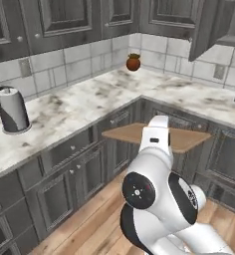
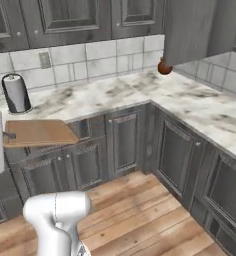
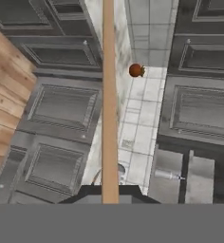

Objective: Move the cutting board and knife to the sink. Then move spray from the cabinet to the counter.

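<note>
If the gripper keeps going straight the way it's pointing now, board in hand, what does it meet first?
Likely the lower cabinets under the counter: the gripper carries the cutting board edge-on toward the corner, roughly level with the countertop edge. Depth is unclear.

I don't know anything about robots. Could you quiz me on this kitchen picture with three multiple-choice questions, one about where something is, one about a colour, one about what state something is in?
1. Where is the cutting board?
A. Flat on the counter
B. Held in the air in front of the lower cabinets
C. On the floor

2. What colour is the small round pot in the counter's corner?
A. Reddish-brown
B. Blue
C. White

3. What is the end effector doing?
A. Open, holding nothing
B. Shut on a knife
C. Shut on the cutting board

Answers:
1 B, since the board hangs level above the wooden floor.
2 A, as both base views show.
3 C, since the hand view shows the board's edge running up from between the fingertips.
</note>
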Tool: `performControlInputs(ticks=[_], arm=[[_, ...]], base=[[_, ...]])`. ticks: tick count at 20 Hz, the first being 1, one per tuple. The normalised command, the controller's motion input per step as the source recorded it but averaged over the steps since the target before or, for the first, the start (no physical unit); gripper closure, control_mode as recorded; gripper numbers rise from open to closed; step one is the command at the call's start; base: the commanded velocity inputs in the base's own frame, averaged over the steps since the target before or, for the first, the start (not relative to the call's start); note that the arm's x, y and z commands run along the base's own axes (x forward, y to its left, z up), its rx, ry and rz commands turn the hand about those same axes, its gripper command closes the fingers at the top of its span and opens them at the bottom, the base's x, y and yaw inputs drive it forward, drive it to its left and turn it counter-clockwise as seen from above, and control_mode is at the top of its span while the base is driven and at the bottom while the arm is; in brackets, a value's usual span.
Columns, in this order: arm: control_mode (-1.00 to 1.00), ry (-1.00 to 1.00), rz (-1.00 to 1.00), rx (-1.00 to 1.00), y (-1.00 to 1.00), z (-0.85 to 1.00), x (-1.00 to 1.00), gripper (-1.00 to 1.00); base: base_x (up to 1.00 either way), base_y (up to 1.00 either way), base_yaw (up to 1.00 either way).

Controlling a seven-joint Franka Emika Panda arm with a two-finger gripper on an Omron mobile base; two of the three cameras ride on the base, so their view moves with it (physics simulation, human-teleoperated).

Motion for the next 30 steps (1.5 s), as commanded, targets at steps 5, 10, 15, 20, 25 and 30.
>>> performControlInputs(ticks=[5,10,15,20,25,30], arm=[[1.00,0.00,0.00,0.00,0.00,0.00,0.00,1.00],[1.00,0.00,0.00,0.00,0.00,0.00,0.00,1.00],[1.00,0.00,0.00,0.00,0.00,0.00,0.00,1.00],[1.00,0.00,0.00,0.00,0.00,0.00,0.00,1.00],[1.00,0.00,0.00,0.00,0.00,0.00,0.00,1.00],[1.00,0.00,0.00,0.00,0.00,0.00,0.00,1.00]], base=[[-0.33,-0.08,0.84],[-0.20,-0.10,0.81],[-0.08,-0.09,0.79],[-0.01,-0.07,0.78],[0.00,-0.06,0.76],[0.00,-0.07,0.75]])
